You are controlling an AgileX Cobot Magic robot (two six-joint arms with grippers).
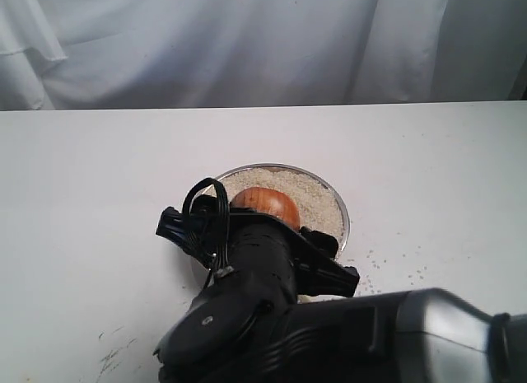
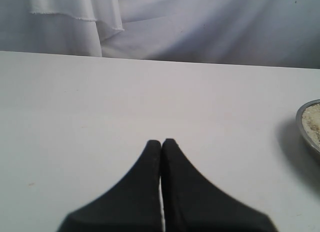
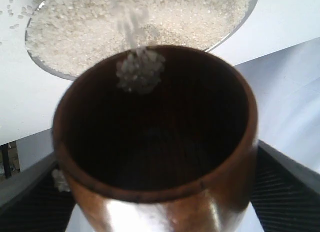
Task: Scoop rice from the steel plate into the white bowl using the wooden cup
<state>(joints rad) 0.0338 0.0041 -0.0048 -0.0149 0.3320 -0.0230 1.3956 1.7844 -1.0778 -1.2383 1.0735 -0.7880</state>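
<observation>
Wooden cup (image 1: pixel 265 205) is in the air over the steel plate (image 1: pixel 280 165), tipped so its mouth faces back toward the arm. The right gripper (image 1: pixel 268 226) is clamped on it, with a black finger on each side of the wood in the right wrist view. The cup's inside looks dark and close to empty. A small clump (image 3: pixel 140 70) sits at the rim, and a blurred streak of grains is coming off it. Can't tell where that streak lands.

Rice (image 1: pixel 317 198) covers most of the plate, so plenty is left. The white bowl is mostly hidden. A cream sliver (image 1: pixel 316 297) under the arm is probably it, and how much it holds can't be seen. A few stray grains (image 1: pixel 379 263) lie on the table (image 1: pixel 99 193) near the plate.

The left gripper (image 2: pixel 161 142) has its fingers pressed together with nothing between them. It hangs above bare table, well apart from the plate.

Judgement: this is the emptying part of a scoop cycle. At least one scoop has been taken, and this looks like the last one, though the plate still looks well stocked.
</observation>
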